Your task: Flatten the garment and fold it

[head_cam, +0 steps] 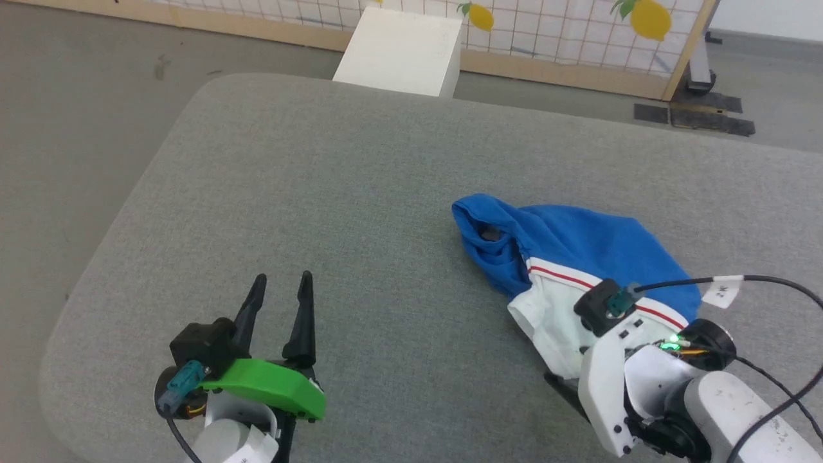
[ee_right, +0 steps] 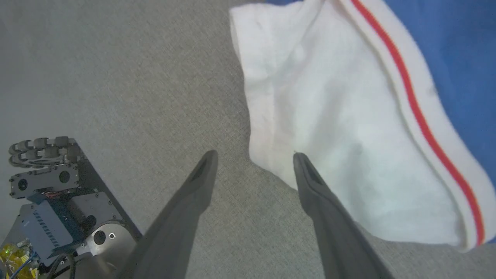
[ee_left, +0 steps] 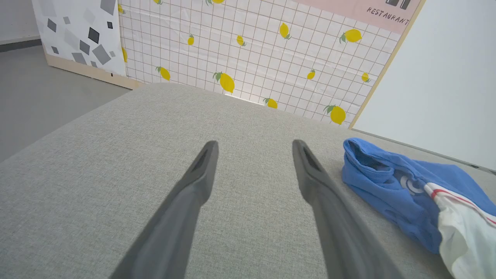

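Your left gripper (head_cam: pixel 283 276): fingers spread, empty; garment (head_cam: pixel 578 244) lying well off to its right. Your right gripper (ee_right: pixel 254 154): spread, nothing pinched, white sleeve (ee_right: pixel 329 116) edge at one fingertip.

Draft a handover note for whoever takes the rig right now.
Left gripper: jaws open, empty, over bare table, apart from the shirt.
Right gripper: jaws open, empty, at the white sleeve's near edge.
Shirt: bunched heap on the table's right side, blue with the white sleeve toward the robot.
Done: nothing flattened or folded.
To do: spread flat, then fold.
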Available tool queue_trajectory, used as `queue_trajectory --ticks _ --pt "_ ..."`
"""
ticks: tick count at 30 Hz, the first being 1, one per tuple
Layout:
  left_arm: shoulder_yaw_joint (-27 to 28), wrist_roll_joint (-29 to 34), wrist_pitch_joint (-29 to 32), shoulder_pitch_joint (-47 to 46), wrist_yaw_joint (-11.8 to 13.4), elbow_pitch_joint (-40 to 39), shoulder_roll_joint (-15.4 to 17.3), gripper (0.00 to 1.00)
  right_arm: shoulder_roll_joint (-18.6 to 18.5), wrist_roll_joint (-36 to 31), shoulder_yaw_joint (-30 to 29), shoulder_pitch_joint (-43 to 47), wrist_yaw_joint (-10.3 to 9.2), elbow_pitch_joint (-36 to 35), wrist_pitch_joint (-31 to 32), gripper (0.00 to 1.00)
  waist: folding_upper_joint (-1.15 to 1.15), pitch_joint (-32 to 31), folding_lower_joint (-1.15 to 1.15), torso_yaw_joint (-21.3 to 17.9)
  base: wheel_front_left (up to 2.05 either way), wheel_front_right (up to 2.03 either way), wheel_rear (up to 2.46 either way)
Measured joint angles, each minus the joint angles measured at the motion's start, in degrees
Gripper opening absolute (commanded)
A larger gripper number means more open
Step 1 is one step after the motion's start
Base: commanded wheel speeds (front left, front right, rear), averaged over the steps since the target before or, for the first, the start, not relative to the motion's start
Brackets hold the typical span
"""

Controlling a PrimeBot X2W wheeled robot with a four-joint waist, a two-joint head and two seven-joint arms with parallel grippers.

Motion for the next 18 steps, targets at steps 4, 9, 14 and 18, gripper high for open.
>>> queue_trajectory --ticks 4,9,14,18 --pt "0.07 0.15 0.00 -0.11 -0.68 0.24 -0.86 1.00 -0.59 0.94 2.64 -1.92 0.00 3.83 1.32 1.00 0.00 1.31 0.00 0.74 0.00 0.00 0.00" --pt "0.58 0.54 0.00 -0.78 -1.43 0.83 -1.74 1.00 -0.76 1.72 5.23 -6.00 0.00 10.05 1.29 1.00 0.00 3.31 0.00 1.72 0.00 0.00 0.00" --pt "0.99 1.10 0.00 -1.24 -2.00 1.32 -2.64 1.00 -1.33 4.12 9.17 -9.03 -0.01 13.58 2.68 1.00 0.00 4.76 0.00 2.71 0.00 0.00 0.00" --pt "1.55 1.46 0.00 -1.25 -2.47 1.75 -2.98 1.00 -2.05 6.58 12.25 -11.04 -0.02 14.46 3.96 0.00 0.00 5.33 0.00 3.02 0.00 0.00 0.00"
